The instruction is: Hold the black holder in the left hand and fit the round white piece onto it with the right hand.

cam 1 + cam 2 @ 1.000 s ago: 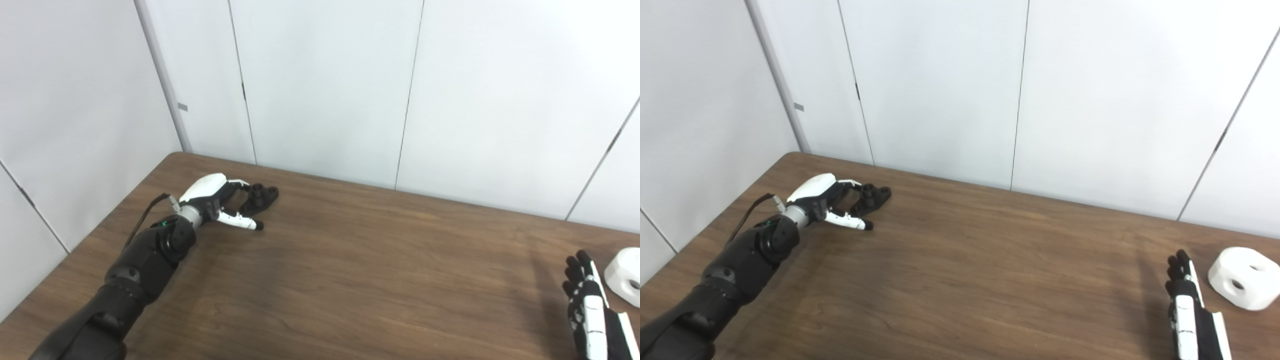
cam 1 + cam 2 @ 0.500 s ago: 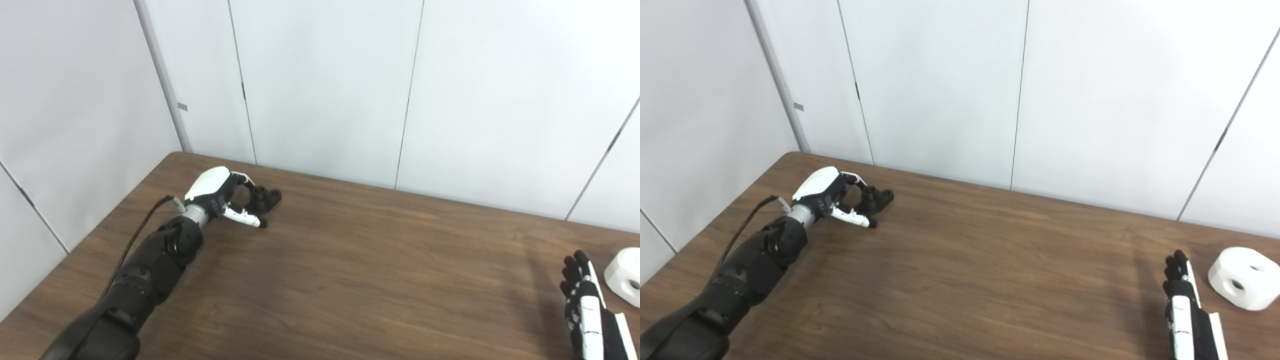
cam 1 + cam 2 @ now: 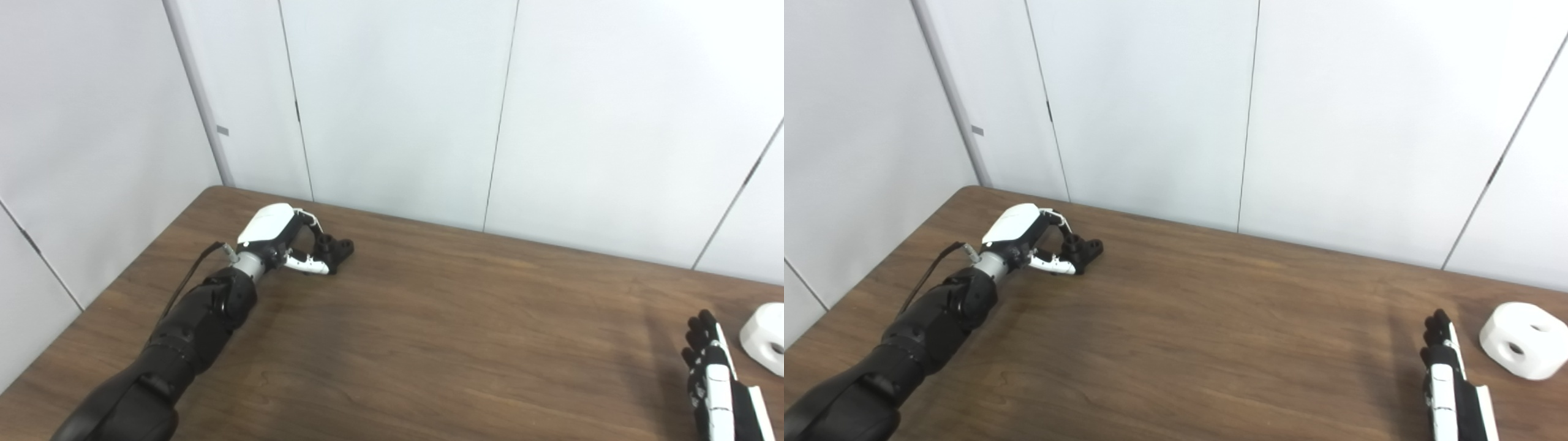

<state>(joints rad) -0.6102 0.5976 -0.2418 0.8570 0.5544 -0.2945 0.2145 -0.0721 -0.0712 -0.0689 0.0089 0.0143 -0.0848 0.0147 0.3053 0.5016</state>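
Observation:
The black holder (image 3: 340, 247) lies on the brown table (image 3: 429, 343) at the far left, its round sockets facing up. My left hand (image 3: 277, 235) reaches it from the left. The fingers arch over its near end and the thumb presses against its front side, so the hand is shut on it. The round white piece (image 3: 1522, 340), with holes in its side, sits at the table's right edge. Just left of it, apart from it, my right hand (image 3: 1444, 367) stays low with fingers straight and close together, holding nothing.
White wall panels (image 3: 398, 110) stand close behind the table's far edge. A black cable (image 3: 190, 282) runs along my left forearm. Bare brown tabletop lies between the two hands.
My left hand has moved forward and right and closed its fingers and thumb on the black holder, which shifted slightly right with it. The right hand has barely moved.

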